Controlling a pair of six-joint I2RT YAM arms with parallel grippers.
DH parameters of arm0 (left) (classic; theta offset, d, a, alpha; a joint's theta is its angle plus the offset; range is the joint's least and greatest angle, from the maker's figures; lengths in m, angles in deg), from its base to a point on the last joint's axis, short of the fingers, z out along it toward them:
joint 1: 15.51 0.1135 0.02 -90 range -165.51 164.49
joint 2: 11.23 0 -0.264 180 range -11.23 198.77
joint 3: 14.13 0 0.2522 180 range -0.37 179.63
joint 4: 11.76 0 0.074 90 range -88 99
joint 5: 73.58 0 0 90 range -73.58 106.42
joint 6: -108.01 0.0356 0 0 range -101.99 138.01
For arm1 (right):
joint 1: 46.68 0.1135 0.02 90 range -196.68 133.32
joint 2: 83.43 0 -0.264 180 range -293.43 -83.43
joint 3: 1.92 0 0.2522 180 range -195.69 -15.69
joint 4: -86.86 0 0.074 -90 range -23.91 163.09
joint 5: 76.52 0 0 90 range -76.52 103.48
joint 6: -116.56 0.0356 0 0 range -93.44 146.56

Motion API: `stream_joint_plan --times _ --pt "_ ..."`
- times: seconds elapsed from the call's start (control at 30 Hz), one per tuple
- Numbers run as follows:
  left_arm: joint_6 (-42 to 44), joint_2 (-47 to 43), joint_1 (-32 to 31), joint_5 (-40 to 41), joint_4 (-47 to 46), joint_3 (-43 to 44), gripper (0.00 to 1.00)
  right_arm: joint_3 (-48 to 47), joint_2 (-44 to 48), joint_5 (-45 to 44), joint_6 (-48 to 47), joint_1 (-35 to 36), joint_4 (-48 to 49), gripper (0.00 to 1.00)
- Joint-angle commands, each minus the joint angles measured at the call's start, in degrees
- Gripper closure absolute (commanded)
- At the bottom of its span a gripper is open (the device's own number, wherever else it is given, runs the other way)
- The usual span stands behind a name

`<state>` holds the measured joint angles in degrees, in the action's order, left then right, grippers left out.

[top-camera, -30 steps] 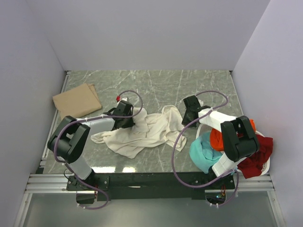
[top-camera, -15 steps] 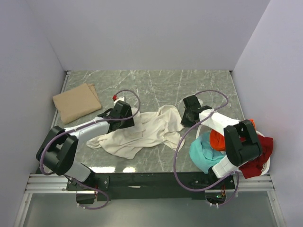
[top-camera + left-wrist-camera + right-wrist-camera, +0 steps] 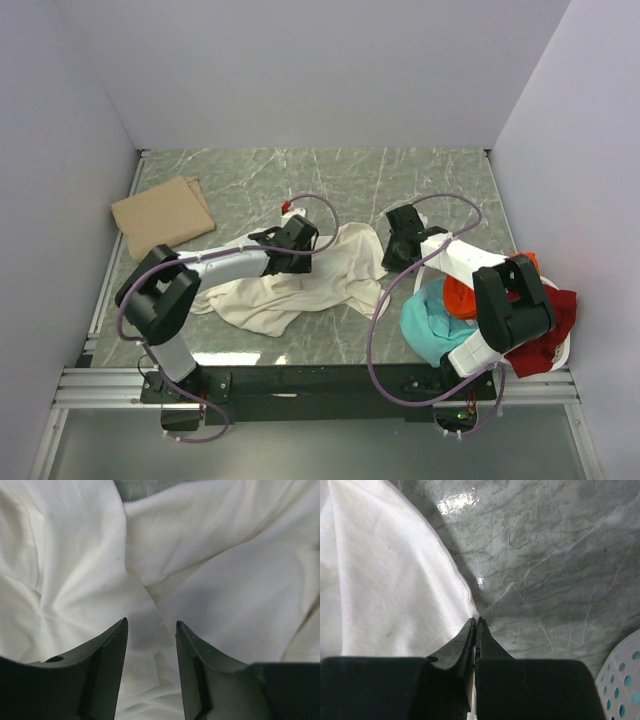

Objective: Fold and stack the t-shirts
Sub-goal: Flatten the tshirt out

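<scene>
The cream-white t-shirt (image 3: 300, 278) lies crumpled on the marble table (image 3: 340, 175), mid-table. My left gripper (image 3: 300, 238) hovers over its upper middle, open, with rumpled cloth (image 3: 150, 580) under the jaws (image 3: 151, 625). My right gripper (image 3: 395, 250) is shut on the shirt's right edge (image 3: 445, 605), the hem pinched between its jaws (image 3: 476, 621). A folded tan t-shirt (image 3: 162, 215) lies at the far left. Teal (image 3: 430, 322), orange (image 3: 462, 292) and dark red (image 3: 545, 335) shirts are heaped in the white basket at the right.
The white plastic basket (image 3: 560, 355) stands at the near right edge; its perforated rim shows in the right wrist view (image 3: 625, 680). Walls close the table on three sides. Purple cables loop over both arms.
My left gripper has moved right, from the shirt's left part to over its middle. The shirt has bunched a little. My right gripper has barely moved.
</scene>
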<state>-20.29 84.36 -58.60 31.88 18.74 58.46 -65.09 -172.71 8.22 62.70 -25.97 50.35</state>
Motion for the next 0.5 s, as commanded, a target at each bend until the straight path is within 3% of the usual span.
stream_joint_plan --times 0.0,0.47 --pt "1.0 2.8 -1.2 2.3 2.9 3.7 0.52 0.2 2.0 0.2 0.2 0.4 0.6 1.0" --pt "1.8 5.9 -3.3 3.0 3.6 6.4 0.54 -0.2 1.6 0.6 0.2 0.4 0.8 1.0"
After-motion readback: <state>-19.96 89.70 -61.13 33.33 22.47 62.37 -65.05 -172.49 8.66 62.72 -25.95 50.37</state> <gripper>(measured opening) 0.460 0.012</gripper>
